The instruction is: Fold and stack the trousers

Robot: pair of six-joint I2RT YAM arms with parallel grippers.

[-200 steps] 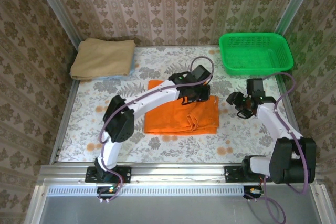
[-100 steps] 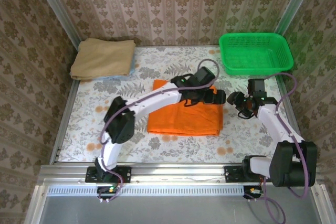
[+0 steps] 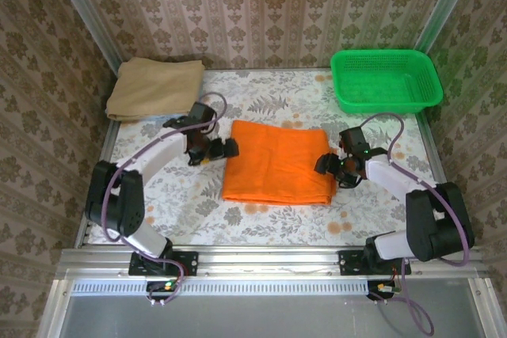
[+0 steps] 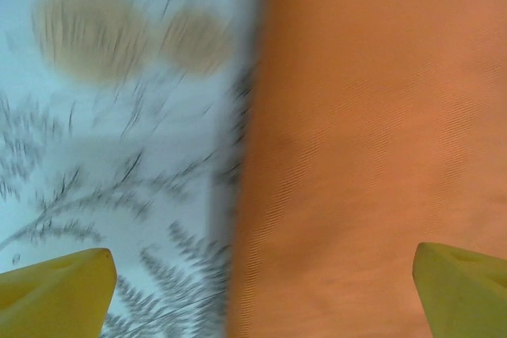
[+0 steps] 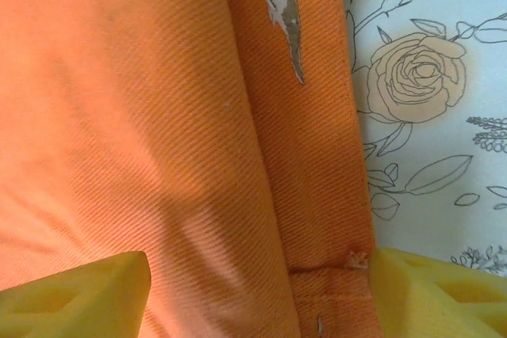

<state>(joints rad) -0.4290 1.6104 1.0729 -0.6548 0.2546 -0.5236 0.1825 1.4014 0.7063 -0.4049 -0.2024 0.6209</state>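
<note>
The orange trousers (image 3: 277,162) lie folded in a flat rectangle at the middle of the table. My left gripper (image 3: 225,148) hangs open at their left edge; in the left wrist view its yellow fingertips (image 4: 55,294) straddle that edge of the trousers (image 4: 372,156), one over bare table, the other over fabric. At the right edge my right gripper (image 3: 327,165) is open as well. From the right wrist, the gripper (image 5: 257,298) spreads wide over the hemmed edge of the trousers (image 5: 158,116), with nothing pinched.
A folded tan cloth (image 3: 154,89) rests at the back left corner. A green mesh basket (image 3: 386,77) stands at the back right. The floral table cover (image 3: 261,223) shows in front of the trousers.
My left arm swung from the trousers' right side over to their left edge and its gripper opened. The right gripper moved in to the right edge. The trousers now lie flatter.
</note>
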